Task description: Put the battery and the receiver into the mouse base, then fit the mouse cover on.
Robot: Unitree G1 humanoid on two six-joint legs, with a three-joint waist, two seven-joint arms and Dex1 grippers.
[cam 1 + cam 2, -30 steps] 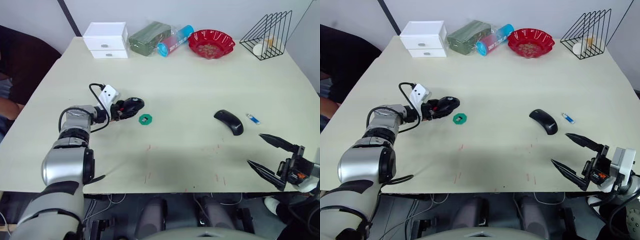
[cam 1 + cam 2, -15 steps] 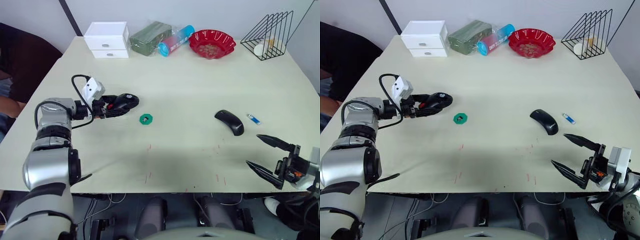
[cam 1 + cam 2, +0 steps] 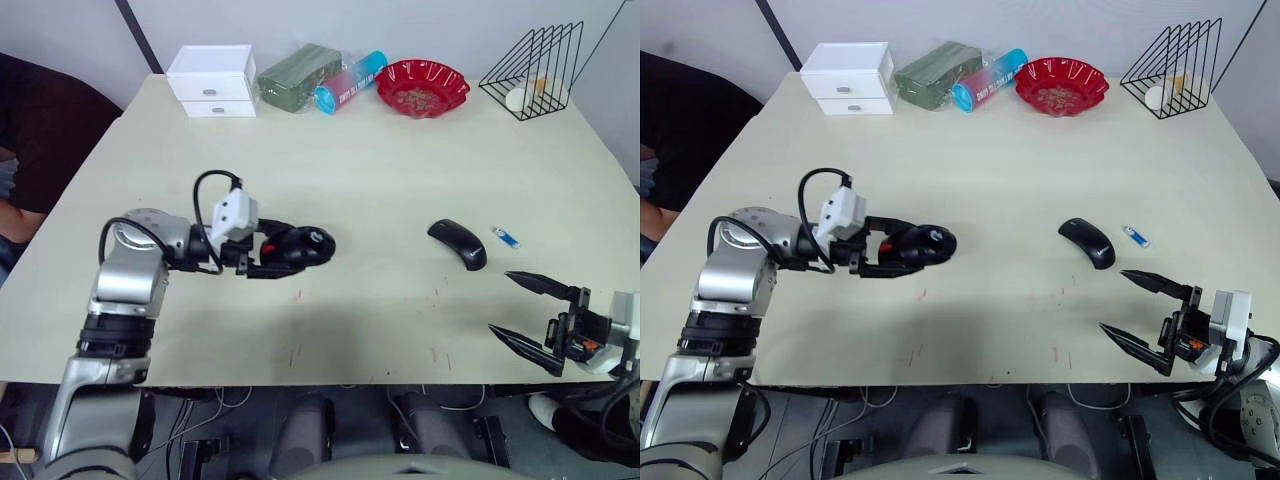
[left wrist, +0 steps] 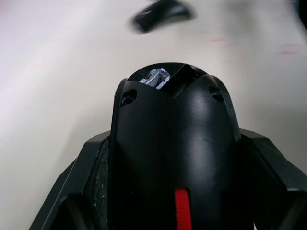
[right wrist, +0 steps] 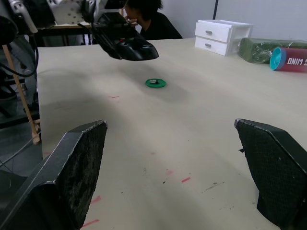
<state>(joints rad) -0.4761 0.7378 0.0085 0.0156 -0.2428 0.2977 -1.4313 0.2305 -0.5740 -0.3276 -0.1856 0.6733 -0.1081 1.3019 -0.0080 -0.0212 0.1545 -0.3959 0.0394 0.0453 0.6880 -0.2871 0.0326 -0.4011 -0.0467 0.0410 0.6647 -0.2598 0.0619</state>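
My left gripper [image 3: 292, 252] is shut on the mouse base [image 3: 303, 246], a black shell with red inner parts, and holds it just above the table left of centre. In the right wrist view the base [image 5: 128, 47] hangs over a green disc [image 5: 156, 83] that carries the receiver [image 5: 153, 81], a small dark nub. The mouse cover [image 3: 458, 243], a plain black shell, lies on the table at the right. Just right of it lies the battery [image 3: 507, 237], white and blue. My right gripper [image 3: 500, 303] is open at the table's near right edge, with nothing between its fingers.
Along the far edge stand a white drawer box [image 3: 212, 78], a green pack [image 3: 298, 72], a blue-capped can [image 3: 350, 80], a red bowl [image 3: 422, 86] and a black wire rack [image 3: 535, 68]. A person [image 5: 144, 14] sits beyond the table's left side.
My left gripper has carried the mouse base to the right, from the left part of the table to above the green disc. The right gripper has hardly moved.
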